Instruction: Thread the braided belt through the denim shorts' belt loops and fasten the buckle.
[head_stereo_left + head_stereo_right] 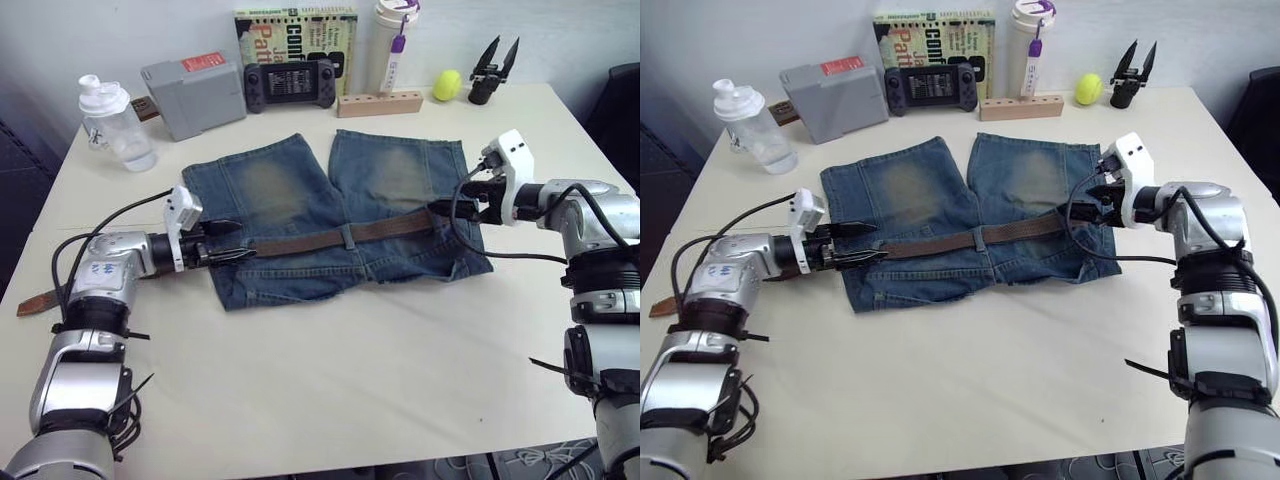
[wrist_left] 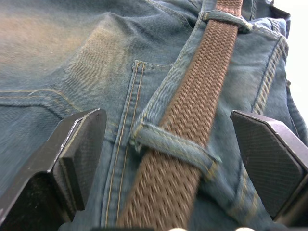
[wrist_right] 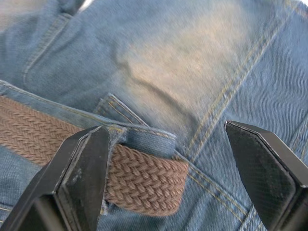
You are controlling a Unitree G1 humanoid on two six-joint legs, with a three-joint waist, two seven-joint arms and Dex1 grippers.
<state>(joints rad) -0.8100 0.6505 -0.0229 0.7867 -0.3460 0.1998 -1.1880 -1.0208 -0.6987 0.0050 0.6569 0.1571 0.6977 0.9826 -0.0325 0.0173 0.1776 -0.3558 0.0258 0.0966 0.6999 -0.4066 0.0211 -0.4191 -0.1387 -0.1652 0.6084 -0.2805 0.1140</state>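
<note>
A: Left wrist view: braided belt (image 2: 192, 125) runs under a belt loop (image 2: 175, 150) right btwn the left gripper's (image 2: 166, 159) fingers (image 2: 79, 156), jaws spread wide, one each side, neither touching the belt. A 2nd loop (image 2: 226, 18) sits further along.

B: And the other end?

A: Right wrist view: belt end (image 3: 144, 180) pokes out from under a loop (image 3: 139, 137), no buckle visible there. Right gripper (image 3: 168, 178) is also wide open, straddling that end w/o gripping; one finger (image 3: 82, 173) just beside the belt, the other over bare denim.

B: Layout from the head cam?

A: Denim shorts (image 1: 340, 215) lie flat mid-table, waistband toward the robot, legs pointing away. Belt crosses the waistband w/ a centre loop (image 1: 347, 236) over it. Left gripper (image 1: 222, 243) is at the shorts' left edge, right gripper (image 1: 440, 208) at the right edge. The belt's dark leather tip (image 1: 35, 301) trails past the left arm, near the table's left edge.

B: Room to move?

A: Table (image 1: 350, 370) is bare in front of the shorts. Clutter's along the far edge, well apart: shaker bottle (image 1: 115, 122), grey box (image 1: 193, 95), game controller (image 1: 291, 82), book (image 1: 296, 35), wood block (image 1: 379, 103), tumbler (image 1: 392, 42), tennis ball (image 1: 447, 85), spare black gripper (image 1: 493, 70).
</note>
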